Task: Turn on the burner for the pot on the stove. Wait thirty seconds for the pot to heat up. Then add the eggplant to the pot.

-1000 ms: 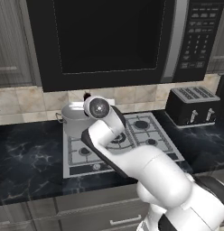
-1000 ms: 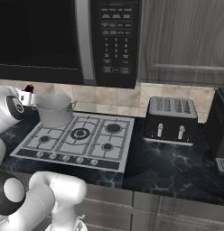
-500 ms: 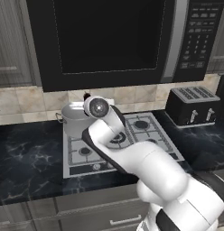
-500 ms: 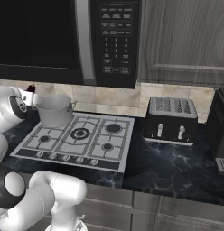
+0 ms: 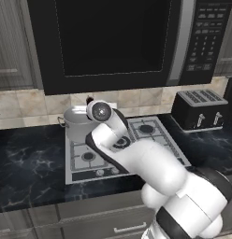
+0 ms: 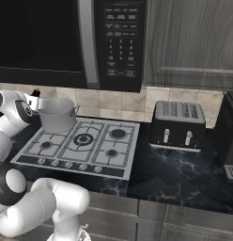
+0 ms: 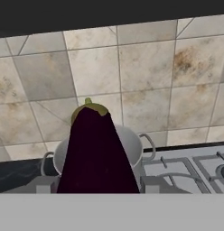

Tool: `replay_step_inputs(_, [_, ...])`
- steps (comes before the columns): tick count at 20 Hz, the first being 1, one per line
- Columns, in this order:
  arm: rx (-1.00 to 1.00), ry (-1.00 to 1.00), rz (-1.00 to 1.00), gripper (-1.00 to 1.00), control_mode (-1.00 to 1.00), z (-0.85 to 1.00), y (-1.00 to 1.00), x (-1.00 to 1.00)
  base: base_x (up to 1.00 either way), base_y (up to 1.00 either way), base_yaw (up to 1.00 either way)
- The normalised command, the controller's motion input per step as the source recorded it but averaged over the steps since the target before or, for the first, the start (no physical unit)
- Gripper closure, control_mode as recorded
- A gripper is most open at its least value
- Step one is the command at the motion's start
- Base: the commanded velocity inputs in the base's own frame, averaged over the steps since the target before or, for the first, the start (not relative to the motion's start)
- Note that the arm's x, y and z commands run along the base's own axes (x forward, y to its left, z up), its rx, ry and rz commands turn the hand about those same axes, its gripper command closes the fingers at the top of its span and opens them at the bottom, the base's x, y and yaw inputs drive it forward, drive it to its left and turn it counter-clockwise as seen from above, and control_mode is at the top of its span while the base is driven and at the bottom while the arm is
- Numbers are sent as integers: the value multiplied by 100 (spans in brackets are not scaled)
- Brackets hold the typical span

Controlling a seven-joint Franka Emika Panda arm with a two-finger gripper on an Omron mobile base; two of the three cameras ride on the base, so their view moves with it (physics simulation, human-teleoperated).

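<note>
Compared with a second ago, my arm has clearly moved: its forearm and elbow sit further to the left in the left base view, while the pot, stove and toaster lie as they did.

On the hand view, my gripper (image 7: 98,191) is clamped on the eggplant (image 7: 96,153), jaws held fairly wide by its thick dark purple body. The eggplant rises up the middle of that view, green stem cap at its far end, and it covers most of the pot (image 7: 132,144) behind it. I can see the pot's grey rim and its two loop handles on either side of the eggplant; whether the eggplant is over the pot's mouth or short of it I cannot tell.

From the base, the pot (image 5: 78,123) stands on the rear left burner of the stove (image 5: 150,133), right against the beige tiled wall (image 7: 145,67). The knobs run along the stove's front edge (image 6: 66,164). A black toaster (image 6: 178,124) sits on the dark marble counter (image 6: 184,174) to the right of the stove, apart from it. A black microwave (image 5: 118,39) hangs above the cooktop.
</note>
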Motion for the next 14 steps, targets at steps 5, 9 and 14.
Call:
replay_step_inputs(5, [0,0,0,100,-100,-3,0,21,0,0,0])
replay_step_inputs(9, [0,0,0,100,-100,-11,2,25,0,0,0])
replay_step_inputs(14, [0,0,0,100,-100,-17,3,24,0,0,0])
